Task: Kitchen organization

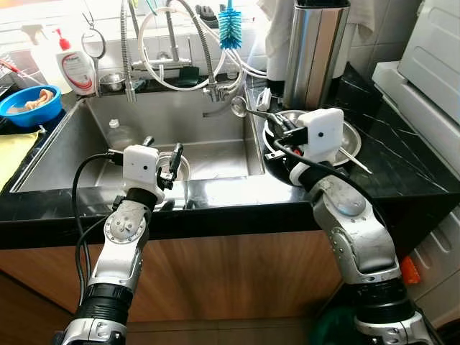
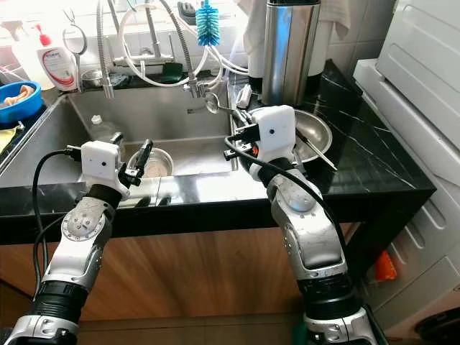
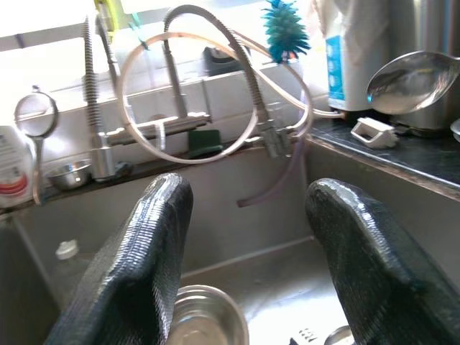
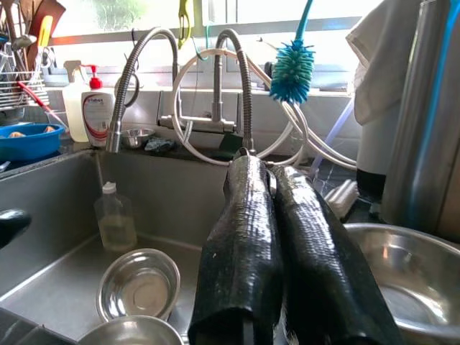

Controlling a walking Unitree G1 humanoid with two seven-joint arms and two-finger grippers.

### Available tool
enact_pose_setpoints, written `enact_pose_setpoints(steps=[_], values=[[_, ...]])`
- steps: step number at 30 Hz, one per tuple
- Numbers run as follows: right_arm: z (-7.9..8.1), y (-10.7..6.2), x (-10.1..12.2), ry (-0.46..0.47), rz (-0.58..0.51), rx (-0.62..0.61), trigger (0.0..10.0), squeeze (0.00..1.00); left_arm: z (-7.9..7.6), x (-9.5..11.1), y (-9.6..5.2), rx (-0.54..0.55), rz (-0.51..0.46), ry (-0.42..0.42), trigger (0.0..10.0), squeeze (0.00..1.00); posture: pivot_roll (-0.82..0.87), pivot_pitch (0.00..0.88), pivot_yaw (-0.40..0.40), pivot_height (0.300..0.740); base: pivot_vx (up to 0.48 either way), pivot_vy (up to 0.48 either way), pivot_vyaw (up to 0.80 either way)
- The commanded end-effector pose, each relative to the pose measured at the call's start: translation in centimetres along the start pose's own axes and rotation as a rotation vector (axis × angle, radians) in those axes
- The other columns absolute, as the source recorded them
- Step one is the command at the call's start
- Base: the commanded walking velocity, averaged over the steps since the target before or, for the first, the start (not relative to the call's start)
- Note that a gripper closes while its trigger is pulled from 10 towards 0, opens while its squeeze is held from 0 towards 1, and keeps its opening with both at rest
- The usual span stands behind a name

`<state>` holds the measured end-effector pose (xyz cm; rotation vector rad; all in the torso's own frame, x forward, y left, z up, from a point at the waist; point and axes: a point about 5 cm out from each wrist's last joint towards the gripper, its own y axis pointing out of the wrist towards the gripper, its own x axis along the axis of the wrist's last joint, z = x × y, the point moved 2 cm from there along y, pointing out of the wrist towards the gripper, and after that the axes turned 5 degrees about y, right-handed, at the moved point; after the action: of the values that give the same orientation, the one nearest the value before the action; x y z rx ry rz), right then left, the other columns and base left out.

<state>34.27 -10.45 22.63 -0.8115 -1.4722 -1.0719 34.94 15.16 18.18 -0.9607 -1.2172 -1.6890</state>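
My left gripper (image 1: 162, 152) is open, hanging over the near edge of the steel sink (image 1: 72, 144). Its fingers (image 3: 136, 273) stay well above a small steel bowl (image 1: 175, 169) on the sink floor without touching it. My right gripper (image 1: 277, 131) is shut, its fingers (image 4: 244, 259) closed on the handle of a steel ladle. It hovers at the left rim of a large steel bowl (image 1: 352, 134) on the black counter, beside the sink's right wall. The ladle (image 1: 241, 106) is held up in the air, its handle running toward the big bowl.
A clear plastic bottle (image 1: 118, 133) stands in the sink's far left. Faucet hoses and a blue brush (image 1: 230, 27) hang behind. A tall steel canister (image 1: 313, 47), a soap dispenser (image 1: 74, 65), a blue bowl (image 1: 29, 104) and a white appliance (image 1: 438, 50) ring the sink.
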Motion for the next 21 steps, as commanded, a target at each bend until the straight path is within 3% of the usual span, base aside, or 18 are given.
enact_pose_setpoints(steps=[1,21], values=[[0.47,0.04,0.12,0.019,-0.017,0.016,10.0,0.0,0.58,0.04,0.14,0.014,0.004,0.013,10.0,0.0,-0.06,0.0,0.069,0.74,0.0,0.409,0.0],[-0.49,-0.36,-0.05,-0.017,-0.02,-0.022,10.0,0.0,0.33,0.17,0.28,0.004,0.002,0.027,10.0,0.0,-0.06,0.0,0.071,0.74,0.0,0.02,0.0]])
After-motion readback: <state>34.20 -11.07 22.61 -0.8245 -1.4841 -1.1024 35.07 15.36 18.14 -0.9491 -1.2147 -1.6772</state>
